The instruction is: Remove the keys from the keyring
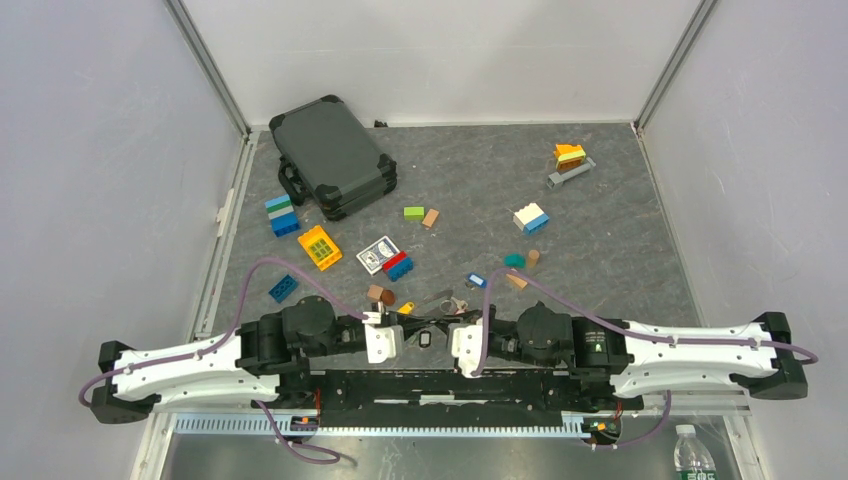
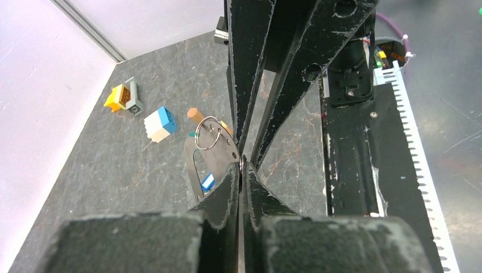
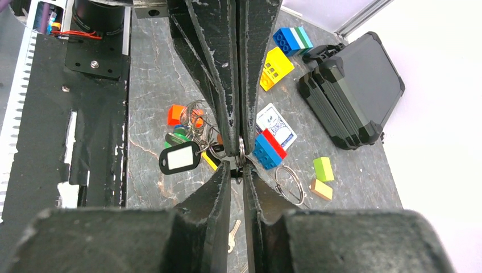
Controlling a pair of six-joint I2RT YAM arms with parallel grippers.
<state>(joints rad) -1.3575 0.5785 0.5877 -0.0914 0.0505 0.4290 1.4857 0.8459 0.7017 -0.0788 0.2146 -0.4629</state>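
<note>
From above, the left gripper [image 1: 410, 325] and right gripper [image 1: 442, 325] met over the grey tabletop [image 1: 620, 250]; left-wrist view: its jaws pinched the thin grey metal keyring [image 2: 242, 164]; right-wrist view: right jaws stood narrowly parted beside the small colour-headed keys [image 3: 181, 138], so regripping one key likely came next.

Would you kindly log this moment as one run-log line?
phase: keys on keyring | left jaws: shut on keyring | right jaws: narrow gap, grip unclear
</note>
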